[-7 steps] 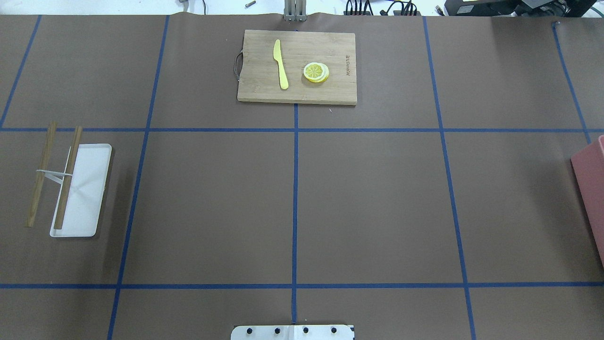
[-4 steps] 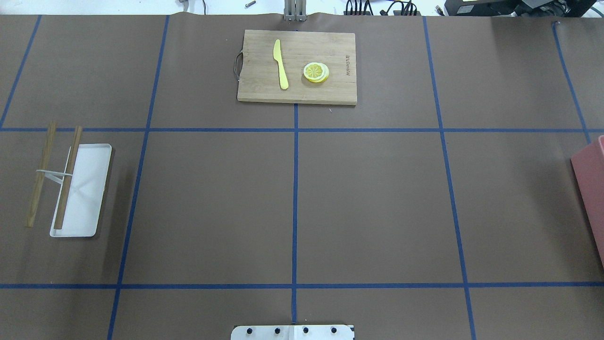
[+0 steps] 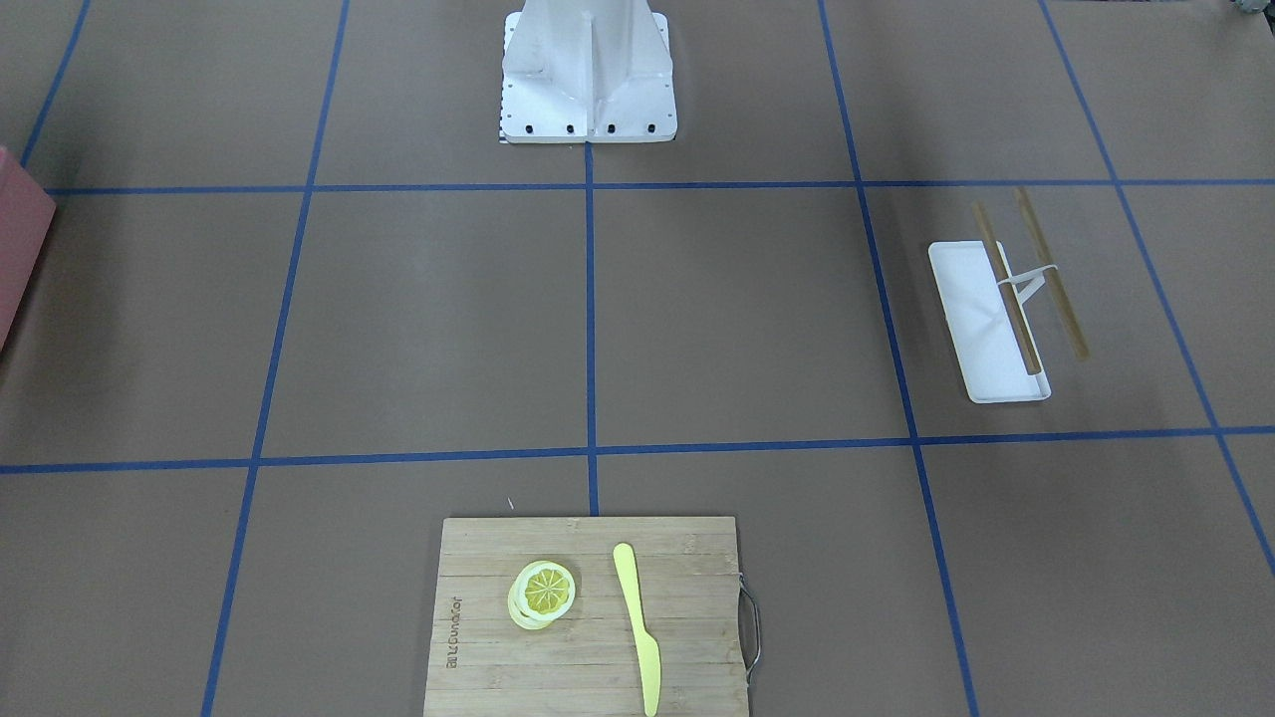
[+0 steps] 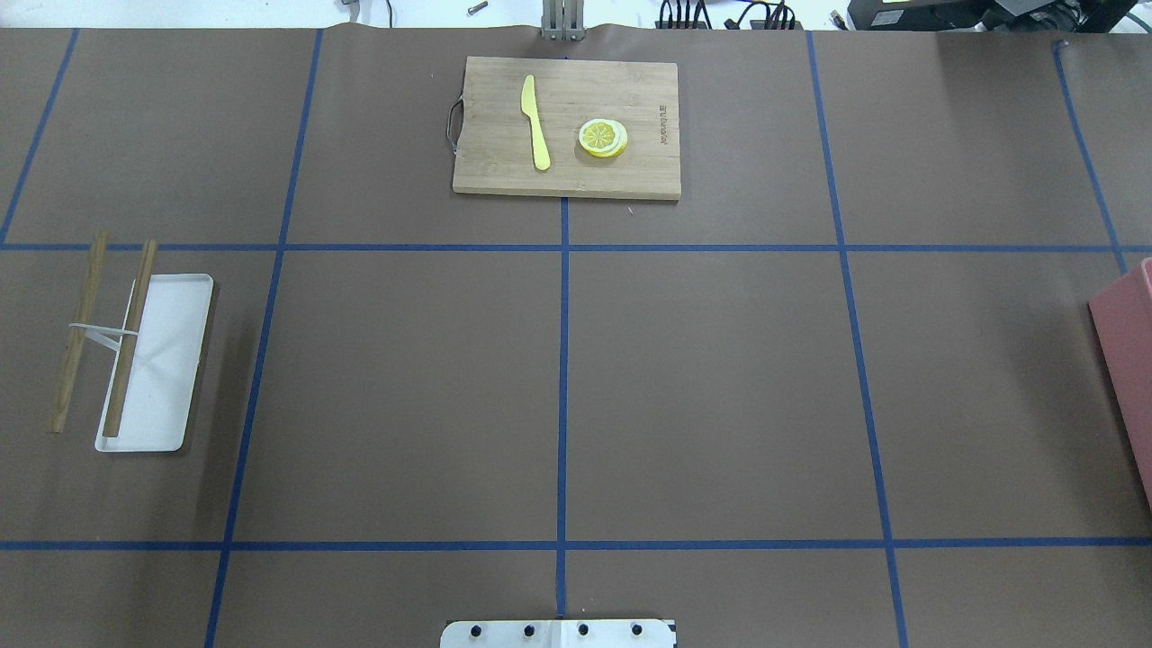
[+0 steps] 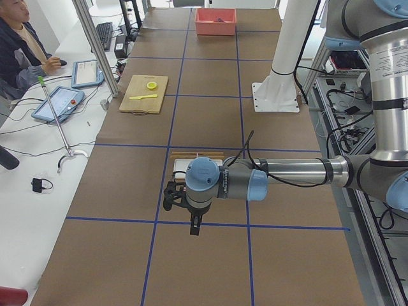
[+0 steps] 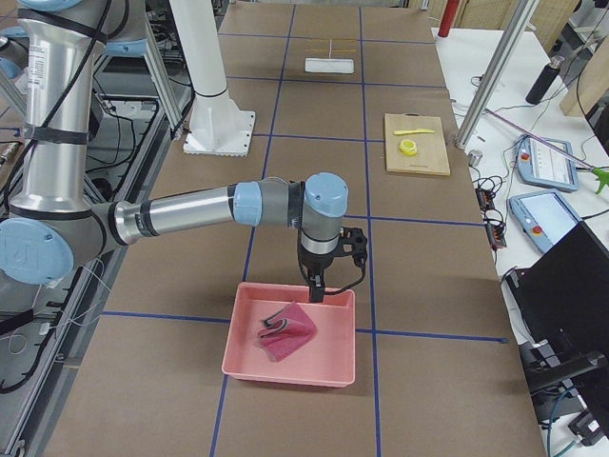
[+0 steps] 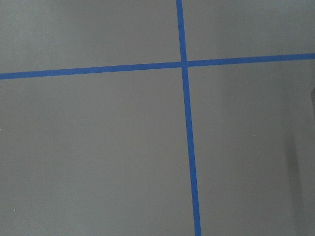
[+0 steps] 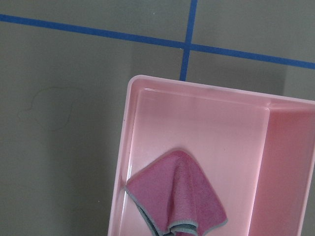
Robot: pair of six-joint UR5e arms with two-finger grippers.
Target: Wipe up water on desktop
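Observation:
The desktop is a brown surface with blue tape lines, also in the front-facing view. In the right wrist view a faint ring-shaped outline marks the desktop beside a pink bin. A crumpled pink cloth lies in the bin. My right gripper hangs over the bin's rim. My left gripper hangs over the desktop next to the white tray. Each gripper shows only in a side view, so I cannot tell whether it is open or shut.
A bamboo cutting board with a yellow knife and lemon slices lies at the far middle. The white tray carries two wooden sticks. The foot of a white post stands at the near middle. An operator sits beside the table.

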